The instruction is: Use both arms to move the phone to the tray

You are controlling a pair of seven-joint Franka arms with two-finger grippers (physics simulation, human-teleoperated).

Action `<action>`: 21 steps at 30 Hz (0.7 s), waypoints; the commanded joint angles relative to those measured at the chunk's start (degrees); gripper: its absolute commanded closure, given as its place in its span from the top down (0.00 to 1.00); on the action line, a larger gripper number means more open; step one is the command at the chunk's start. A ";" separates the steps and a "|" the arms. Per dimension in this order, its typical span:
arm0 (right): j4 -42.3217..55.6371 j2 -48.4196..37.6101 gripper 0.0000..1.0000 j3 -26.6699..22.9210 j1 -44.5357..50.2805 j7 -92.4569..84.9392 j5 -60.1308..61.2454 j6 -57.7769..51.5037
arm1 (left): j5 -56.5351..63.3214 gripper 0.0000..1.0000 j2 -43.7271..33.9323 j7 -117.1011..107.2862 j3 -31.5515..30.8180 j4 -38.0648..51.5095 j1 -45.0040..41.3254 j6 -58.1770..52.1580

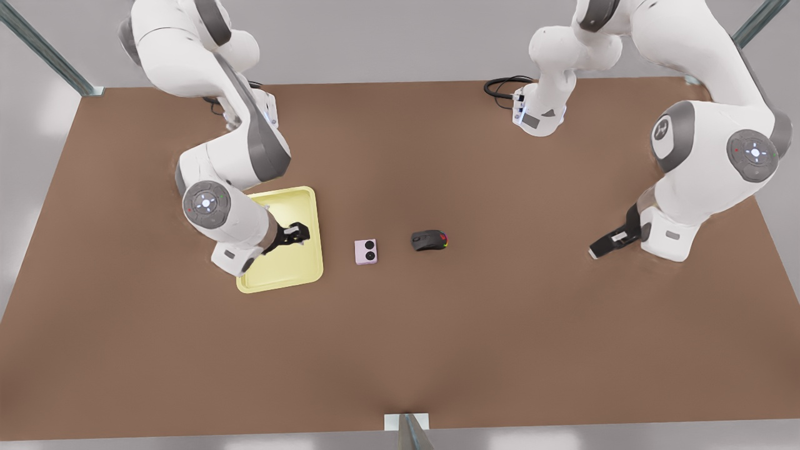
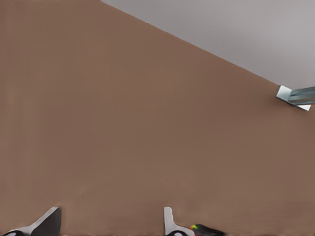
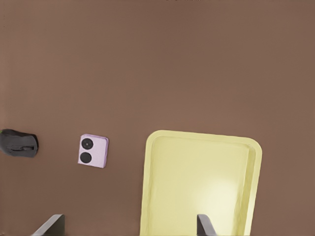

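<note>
Lying flat on the brown table, small pale-pink squarish phone [image 1: 366, 251], between shallow pale-yellow tray [image 1: 312, 269] and black mouse [image 1: 429, 240]. Right gripper [image 1: 294, 235] released over the tray; left gripper [image 1: 601, 247], released too, waiting far right. Best to descend squarely, straddle the phone's edges, avoid the mouse.

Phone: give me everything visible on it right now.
The phone is a small, pale-pink, squarish flat slab with two round black camera circles on its upper face. It lies flat on the brown table, between the yellow tray and the black mouse, touching neither. No gripper holds it.
</note>
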 commanded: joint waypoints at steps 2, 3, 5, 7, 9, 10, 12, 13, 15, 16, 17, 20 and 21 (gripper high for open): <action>1.16 6.74 1.00 0.30 3.08 22.69 -0.79 11.86 | 4.54 1.00 -3.80 33.04 -1.87 -3.04 1.62 -7.73; 1.25 9.20 1.00 0.30 4.49 22.69 -0.70 14.94 | 4.98 1.00 -3.45 32.95 -1.87 -2.69 1.54 -7.73; 1.86 13.68 1.00 0.04 7.20 25.41 -0.79 20.82 | 5.25 1.00 -2.57 32.78 -1.78 -2.60 1.62 -7.91; 2.91 16.85 1.00 -0.05 8.09 26.38 -2.20 23.29 | 5.25 1.00 -1.70 32.78 -1.60 -2.69 1.62 -7.91; 6.43 20.98 1.00 -0.05 8.53 25.85 -2.20 23.55 | 5.16 1.00 -1.17 32.43 -1.60 -2.69 1.62 -7.91; 6.43 21.78 1.00 0.03 8.53 25.07 -4.22 23.55 | 5.16 1.00 -0.82 32.69 -1.61 -2.78 1.62 -7.82; 3.63 21.78 1.00 0.03 8.44 23.57 -6.85 26.08 | 5.07 1.00 -0.38 32.78 -1.69 -2.78 1.62 -7.82; 0.82 21.69 1.00 0.03 8.53 23.92 -6.85 30.39 | 4.98 1.00 -0.29 32.78 -1.69 -2.87 1.62 -7.73; -1.74 21.69 1.00 0.03 10.02 23.83 -6.94 32.60 | 4.72 1.00 0.15 32.78 -1.69 -2.87 1.62 -7.65; -6.04 20.02 1.00 0.30 9.67 22.87 -6.86 35.68 | 4.72 1.00 0.24 32.78 -1.69 -2.87 1.62 -7.65; -11.13 17.74 1.00 0.30 9.67 22.08 -6.85 40.06 | 4.63 1.00 0.24 32.78 -1.69 -2.78 1.62 -7.56; -14.75 15.27 1.00 0.30 10.20 20.58 -6.15 42.27 | 4.54 1.00 1.03 32.78 -1.69 -2.78 1.54 -7.38; -15.89 14.31 1.00 0.47 10.29 20.76 -6.15 42.18 | 4.54 1.00 1.03 32.69 -1.69 -2.78 1.54 -7.38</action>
